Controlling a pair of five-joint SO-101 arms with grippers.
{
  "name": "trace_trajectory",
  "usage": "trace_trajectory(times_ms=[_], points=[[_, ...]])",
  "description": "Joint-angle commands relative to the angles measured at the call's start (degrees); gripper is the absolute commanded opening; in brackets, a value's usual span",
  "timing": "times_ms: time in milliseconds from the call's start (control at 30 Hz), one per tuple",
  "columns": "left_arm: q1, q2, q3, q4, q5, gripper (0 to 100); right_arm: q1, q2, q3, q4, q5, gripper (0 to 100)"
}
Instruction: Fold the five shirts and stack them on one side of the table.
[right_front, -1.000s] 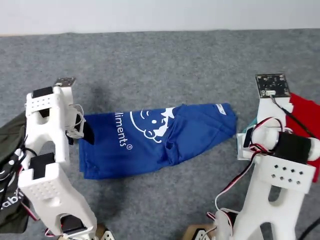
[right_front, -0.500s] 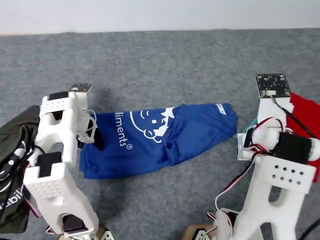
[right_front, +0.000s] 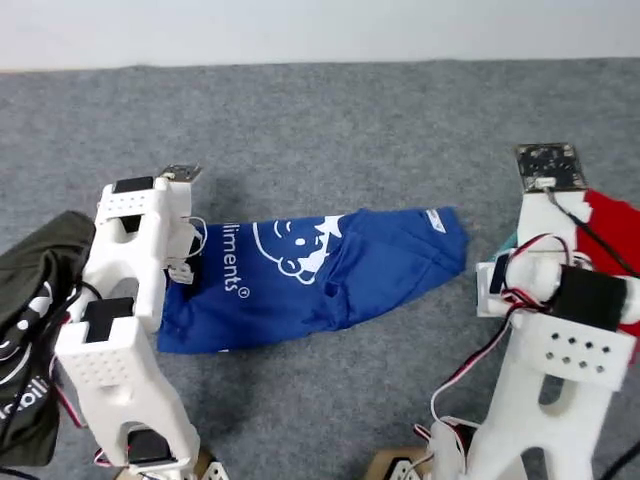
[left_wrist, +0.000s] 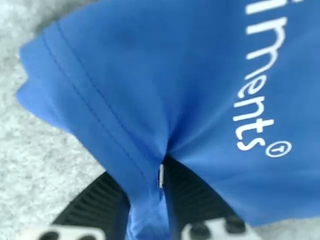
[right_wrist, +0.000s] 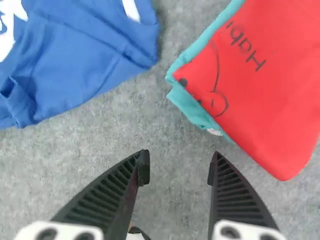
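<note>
Blue shirt (right_front: 330, 280) lies across the middle of the grey surface (right_front: 350, 130) as a long, rumpled band, its right end a little farther away than its left, with white print facing up on the left half. The left end effector (left_wrist: 161, 172) has closed on the shirt's left edge. In the left wrist view the two dark ribbed jaws meet on a bunched fold of blue cloth (left_wrist: 150, 75), and the double-stitched hem runs down into the pinch. In the high view the left arm (right_front: 125, 290) stands over that same end of the shirt, covering its left edge. The right end effector (right_wrist: 179, 162) is held fairly wide and grips nothing. Its jaws hang over bare surface (right_wrist: 150, 130), in the gap between the blue shirt's right end (right_wrist: 65, 55) and a red shirt (right_wrist: 260, 75). The red shirt (right_front: 610, 235) lies flat at the right side of the surface, partly hidden by the right arm (right_front: 560, 330). It rests on a teal shirt (right_wrist: 187, 102), which shows as a narrow border along the red shirt's left edge. The blue shirt and this pair lie near each other but do not touch. At the near left edge of the surface a dark olive shirt (right_front: 35, 300) with white print lies bunched, partly behind the left arm.
</note>
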Motion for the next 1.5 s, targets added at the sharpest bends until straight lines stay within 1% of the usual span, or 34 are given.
trace_trajectory(times_ms=[0, 133, 233, 333, 400, 467, 567, 867, 1100, 1200, 1367, 1467], points=[[-5.3, -1.1, -0.4, 0.3, -2.5, 0, -0.4, 0.2, -4.9, -1.0, 0.6, 20.1], [-11.1, -3.0, -0.5, 0.4, -7.2, 0, -0.4, 0.2, -5.7, -0.7, 0.6, 20.1], [-14.7, -3.2, -3.0, 4.0, -11.2, 0, -0.4, 0.2, -5.7, -0.6, 0.6, 20.1], [-15.8, -3.2, -5.8, 8.4, -14.3, 0, -0.4, 0.2, -5.7, -0.9, 0.6, 20.1], [-15.3, -3.5, -7.6, 10.9, -14.9, 0, -0.4, 0.2, -5.7, -1.0, 0.6, 20.1], [-13.4, -3.7, -9.7, 13.3, -15.0, 0, -0.4, 0.2, -5.6, -1.0, 0.6, 20.1], [-8.4, -3.7, -13.5, 17.6, -14.7, 0, -0.4, 0.2, -5.5, -1.0, 0.6, 20.1], [9.1, -5.0, -13.8, 17.6, -6.8, 0, -0.1, 0.2, -5.4, -0.3, 0.6, 20.1], [19.5, -6.8, -14.2, 17.6, -1.1, 0, 0.0, 0.1, -4.7, -0.4, 0.6, 20.1], [22.3, -7.2, -16.9, 17.5, -0.2, 0, 0.0, 0.1, -1.9, -0.9, 0.6, 20.1], [25.0, -6.9, -24.4, 17.5, -0.1, 0, 0.0, -0.3, 2.2, -1.0, 0.6, 20.1], [27.6, -6.9, -26.5, 17.5, -0.1, 0, 0.0, -0.3, 3.0, -1.1, 0.6, 20.1]])
